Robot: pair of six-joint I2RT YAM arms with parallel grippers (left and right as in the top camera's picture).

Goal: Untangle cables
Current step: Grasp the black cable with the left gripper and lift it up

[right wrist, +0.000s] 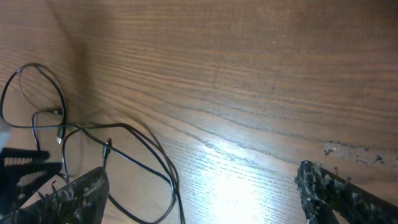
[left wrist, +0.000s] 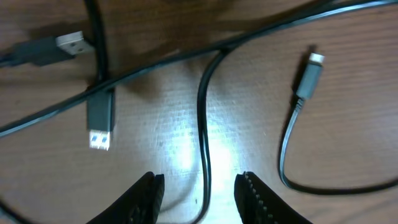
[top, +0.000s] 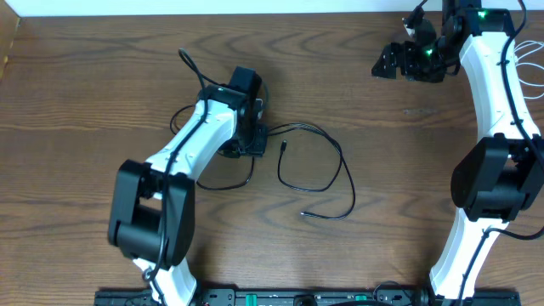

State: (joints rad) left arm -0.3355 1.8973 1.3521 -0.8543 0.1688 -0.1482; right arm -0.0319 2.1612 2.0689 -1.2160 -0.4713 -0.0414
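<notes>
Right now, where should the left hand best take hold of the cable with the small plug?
Probably the cord just behind the small plug, coming straight down from above: that end lies flat and apart from where the strands cross. The left hand is closing over a strand nearer that crossing.

Brown wooden counter (top: 382,170): darker wavy grain all over, pale glare patch in both wrist views. Thin black looped cables (top: 340,157); two flat rectangular plugs (left wrist: 99,121) dark grey with silver tips. Left arm (top: 191,140) and right arm (top: 493,76) white-shelled with black joints, small green light (top: 483,14) on the right.
</notes>
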